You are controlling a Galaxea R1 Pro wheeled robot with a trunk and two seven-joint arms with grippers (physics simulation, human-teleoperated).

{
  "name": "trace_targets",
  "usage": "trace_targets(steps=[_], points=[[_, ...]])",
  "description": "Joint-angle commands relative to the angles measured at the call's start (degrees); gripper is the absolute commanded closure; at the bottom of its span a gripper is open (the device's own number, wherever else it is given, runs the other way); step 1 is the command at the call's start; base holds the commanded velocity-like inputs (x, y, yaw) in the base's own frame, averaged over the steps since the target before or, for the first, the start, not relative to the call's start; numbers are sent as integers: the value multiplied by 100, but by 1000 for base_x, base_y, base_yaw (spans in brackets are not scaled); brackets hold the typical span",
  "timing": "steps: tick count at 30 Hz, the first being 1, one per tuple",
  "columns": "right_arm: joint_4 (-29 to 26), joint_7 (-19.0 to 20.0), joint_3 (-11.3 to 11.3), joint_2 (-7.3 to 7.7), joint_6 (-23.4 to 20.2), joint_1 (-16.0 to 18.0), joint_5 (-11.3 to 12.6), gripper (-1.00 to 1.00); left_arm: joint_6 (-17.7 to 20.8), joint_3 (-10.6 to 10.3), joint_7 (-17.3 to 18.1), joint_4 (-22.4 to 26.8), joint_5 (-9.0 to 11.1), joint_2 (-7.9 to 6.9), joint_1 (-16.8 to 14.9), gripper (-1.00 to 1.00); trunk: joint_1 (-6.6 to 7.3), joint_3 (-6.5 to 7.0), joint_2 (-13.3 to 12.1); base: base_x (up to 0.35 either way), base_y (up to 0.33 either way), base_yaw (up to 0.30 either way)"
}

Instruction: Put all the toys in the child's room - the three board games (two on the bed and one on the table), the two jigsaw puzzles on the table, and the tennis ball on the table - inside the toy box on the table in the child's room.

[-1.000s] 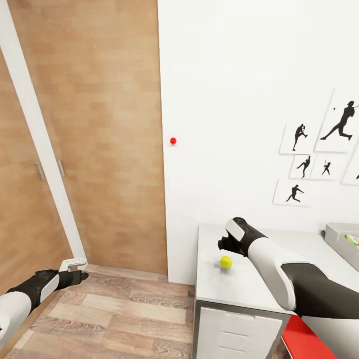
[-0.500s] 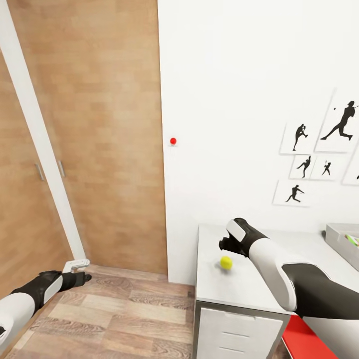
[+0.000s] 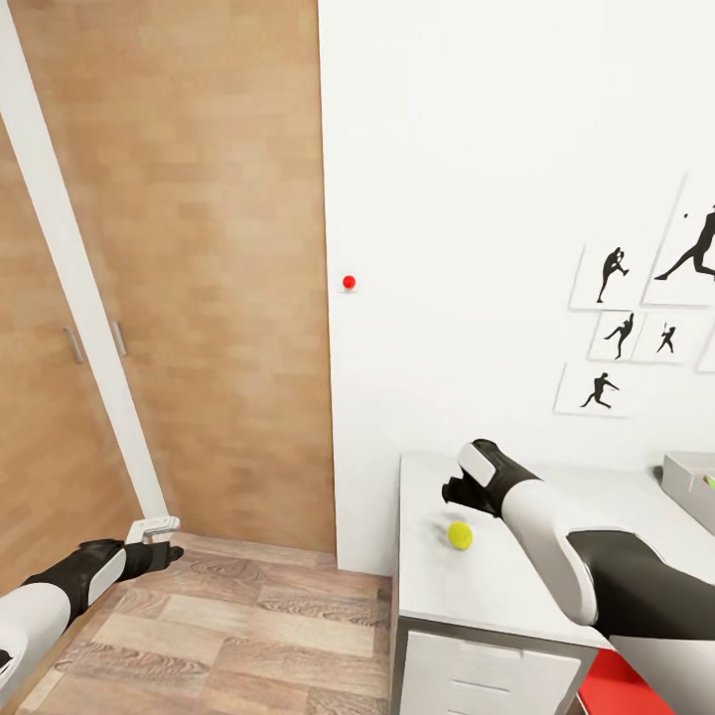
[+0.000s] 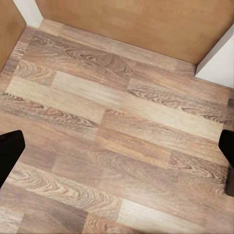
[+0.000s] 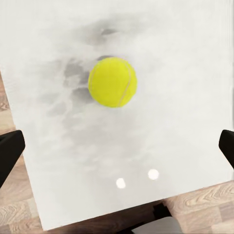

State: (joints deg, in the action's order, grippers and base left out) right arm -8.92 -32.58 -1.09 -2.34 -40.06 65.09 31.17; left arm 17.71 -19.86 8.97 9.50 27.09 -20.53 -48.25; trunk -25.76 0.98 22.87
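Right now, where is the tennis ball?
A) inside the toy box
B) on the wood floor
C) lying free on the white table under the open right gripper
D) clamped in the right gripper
C: the tennis ball rests on the table, with the right gripper open above it, fingertips apart.

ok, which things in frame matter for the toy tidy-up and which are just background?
Job:
- tennis ball on the table
- toy box, at the table's far end
- right gripper, open, beside the ball

Background:
- red wall knob
- silhouette pictures
- wooden door
- plank floor
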Motion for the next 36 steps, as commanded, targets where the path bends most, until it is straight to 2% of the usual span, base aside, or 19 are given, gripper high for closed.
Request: trace_targets(steps=[1,6,11,25,36], points=[[-26,6,-11,63,-6,-75,49,-100,26,-27,8,8,33,-4,0,-100,-2,-3,5,11,4,0],[-65,302,-6,212,18,-232,51,-100,17,-29,0,8,33,-4,0,-100,-2,-3,5,5,2,0],[-74,561,-4,286,25,-288,48,-100,6,-29,-5,8,33,-4,5,-100,-2,-3,5,1,0,0],[-80,621,-6,337,32,-304,47,-100,0,-29,-9,8,33,-4,8,-100,-2,-83,5,6,0,42],[-78,622,-13,347,33,-304,41,-100,-4,-28,-9,1,33,37,8,-100,-2,-182,5,154,85,69]])
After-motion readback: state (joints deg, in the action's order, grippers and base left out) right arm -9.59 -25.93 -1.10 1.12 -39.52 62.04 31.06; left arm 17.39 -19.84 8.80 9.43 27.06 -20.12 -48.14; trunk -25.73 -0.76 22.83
